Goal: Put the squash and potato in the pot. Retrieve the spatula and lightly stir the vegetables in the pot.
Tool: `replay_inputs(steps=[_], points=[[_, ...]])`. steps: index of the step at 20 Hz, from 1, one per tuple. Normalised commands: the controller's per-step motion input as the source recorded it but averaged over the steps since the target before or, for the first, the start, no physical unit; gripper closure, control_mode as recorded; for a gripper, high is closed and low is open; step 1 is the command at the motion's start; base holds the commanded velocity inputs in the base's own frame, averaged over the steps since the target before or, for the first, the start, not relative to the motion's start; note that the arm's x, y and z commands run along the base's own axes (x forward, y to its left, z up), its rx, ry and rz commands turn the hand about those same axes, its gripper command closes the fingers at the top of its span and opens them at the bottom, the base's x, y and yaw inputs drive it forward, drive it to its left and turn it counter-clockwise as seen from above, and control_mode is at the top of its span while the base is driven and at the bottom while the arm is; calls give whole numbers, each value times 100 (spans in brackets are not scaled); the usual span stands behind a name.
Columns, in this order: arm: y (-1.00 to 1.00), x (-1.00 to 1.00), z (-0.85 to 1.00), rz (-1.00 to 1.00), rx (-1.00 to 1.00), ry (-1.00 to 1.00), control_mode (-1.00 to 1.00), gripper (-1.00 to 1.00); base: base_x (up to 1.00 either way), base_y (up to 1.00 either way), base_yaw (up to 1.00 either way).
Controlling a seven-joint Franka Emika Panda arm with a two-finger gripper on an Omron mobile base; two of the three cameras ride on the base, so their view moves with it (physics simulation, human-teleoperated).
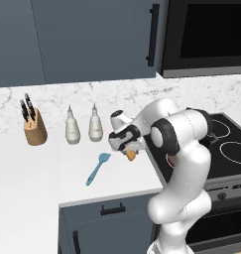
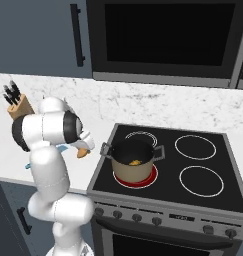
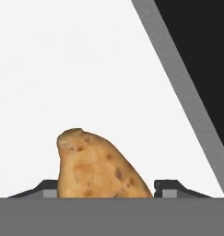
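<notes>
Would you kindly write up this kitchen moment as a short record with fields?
gripper: low over the white counter, jaws either side of the orange-tan oval potato; grip not confirmed
beige pot with black handles: on the red-glowing front left burner, a yellow squash inside
light blue spatula: flat on the counter, untouched
wooden knife block: by the wall
two white bottles: beside the block

You see the potato (image 3: 97,166) cut off by the hand view's bottom edge, its lower end hidden. Both fingers (image 3: 171,186) show just their tops at 5 and 7 o'clock of it. From the right base view, the arm covers most of the spatula (image 2: 28,165); the squash (image 2: 135,162) in the pot (image 2: 133,165) is too small to make out.
</notes>
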Motion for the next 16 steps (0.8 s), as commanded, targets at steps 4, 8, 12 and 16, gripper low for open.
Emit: replay_inputs(steps=[4,8,12,16], points=[[0,-94,41,0,4,-5,-100,100,0,0,0],[0,-100,100,0,12,-17,-100,100,0,0,0],[0,-86,100,0,21,-13,-100,100,0,0,0],[0,-61,100,0,22,-8,-100,100,0,0,0]])
